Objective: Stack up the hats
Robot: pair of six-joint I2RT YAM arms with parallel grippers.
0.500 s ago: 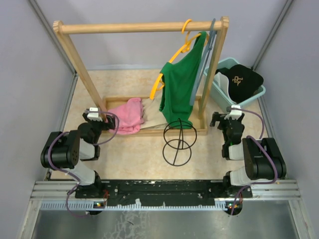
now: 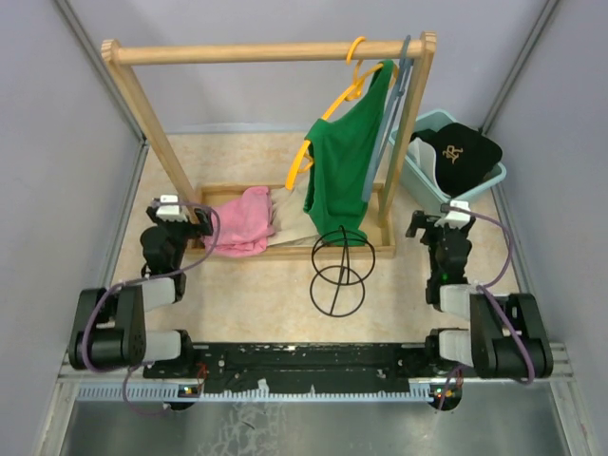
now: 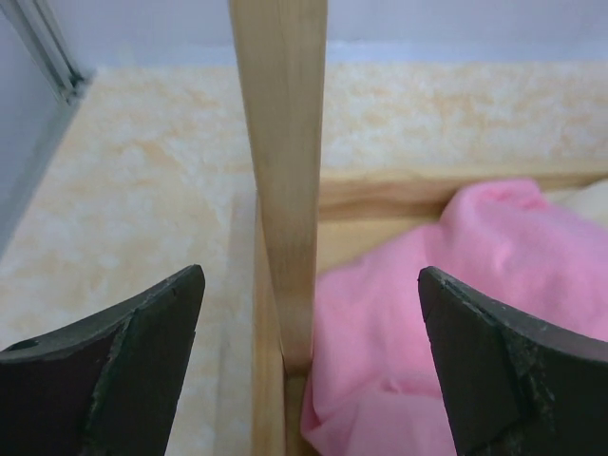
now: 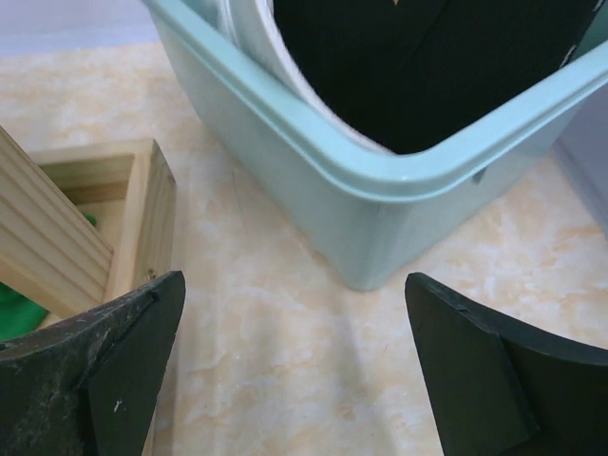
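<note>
A black hat with a gold emblem [image 2: 458,149] lies on top in the teal bin [image 2: 489,183] at the back right. A white hat [image 2: 424,160] stands against the bin's left wall. In the right wrist view the black hat [image 4: 427,66] and the white hat's edge [image 4: 277,66] show over the bin's rim [image 4: 313,157]. My right gripper [image 2: 445,220] [image 4: 294,366] is open just short of the bin's near corner, holding nothing. My left gripper [image 2: 171,215] [image 3: 312,356] is open facing the rack's left post [image 3: 282,171], empty.
A wooden clothes rack [image 2: 266,51] spans the table, its base tray [image 2: 285,249] holding a pink cloth [image 2: 242,220] [image 3: 465,304]. A green shirt [image 2: 344,161] hangs on an orange hanger. A black wire stand [image 2: 340,268] sits in front of the rack. The rack's base corner [image 4: 142,214] is left of the right gripper.
Both arms have stretched forward and higher. The left gripper shifted slightly left and away, the right gripper slightly right. Both stay open and empty.
</note>
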